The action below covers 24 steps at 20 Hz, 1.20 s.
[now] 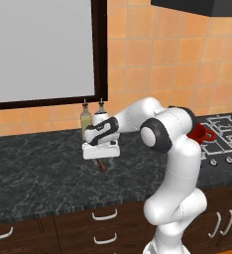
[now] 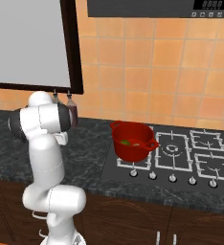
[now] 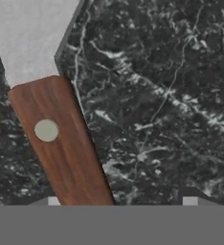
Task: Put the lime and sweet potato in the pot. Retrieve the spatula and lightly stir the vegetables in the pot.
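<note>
With the lime (image 2: 126, 142) and sweet potato (image 2: 136, 144) in the red pot (image 2: 131, 140), the spatula pickup is in hand. The claw (image 1: 102, 158) hovers over the tabletop (image 1: 38, 168), its grip unclear. The spatula (image 3: 61, 143) lies toward 10 o'clock in the hand view; centring on its handle looks needed.

2 bottles (image 1: 92, 119) on dark speckled counter (image 1: 33, 168), beside gas hob (image 2: 190, 158).
</note>
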{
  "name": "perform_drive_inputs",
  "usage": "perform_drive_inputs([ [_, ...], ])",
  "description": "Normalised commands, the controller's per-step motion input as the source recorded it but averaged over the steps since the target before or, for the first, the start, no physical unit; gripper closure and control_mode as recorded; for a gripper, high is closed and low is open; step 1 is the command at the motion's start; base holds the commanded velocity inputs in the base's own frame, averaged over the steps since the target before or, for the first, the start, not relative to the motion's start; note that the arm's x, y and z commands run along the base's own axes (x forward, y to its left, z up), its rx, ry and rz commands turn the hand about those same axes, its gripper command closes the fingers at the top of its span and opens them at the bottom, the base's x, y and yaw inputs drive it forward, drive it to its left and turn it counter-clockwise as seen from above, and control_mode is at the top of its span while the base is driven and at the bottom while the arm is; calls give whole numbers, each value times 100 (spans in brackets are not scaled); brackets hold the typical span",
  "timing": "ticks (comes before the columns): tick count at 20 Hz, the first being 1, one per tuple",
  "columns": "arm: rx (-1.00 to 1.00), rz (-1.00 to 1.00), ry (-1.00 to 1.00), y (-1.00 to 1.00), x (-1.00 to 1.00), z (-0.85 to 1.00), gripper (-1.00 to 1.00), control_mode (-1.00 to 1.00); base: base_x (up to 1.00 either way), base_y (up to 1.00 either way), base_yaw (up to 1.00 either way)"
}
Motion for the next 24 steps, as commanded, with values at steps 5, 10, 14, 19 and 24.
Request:
perform_drive_inputs([
  [5, 0, 0, 0, 0, 0, -1, 100, -100, 0, 0, 0],
  [10, 0, 2, -14, -2, -35, 22, 100, -100, 0, 0, 0],
  [14, 1, 5, -25, -18, -74, 91, 100, -100, 0, 0, 0],
  [19, 5, 1, -5, -60, -45, 84, 100, -100, 0, 0, 0],
  [24, 5, 0, -3, -86, -31, 73, 100, -100, 0, 0, 0],
])
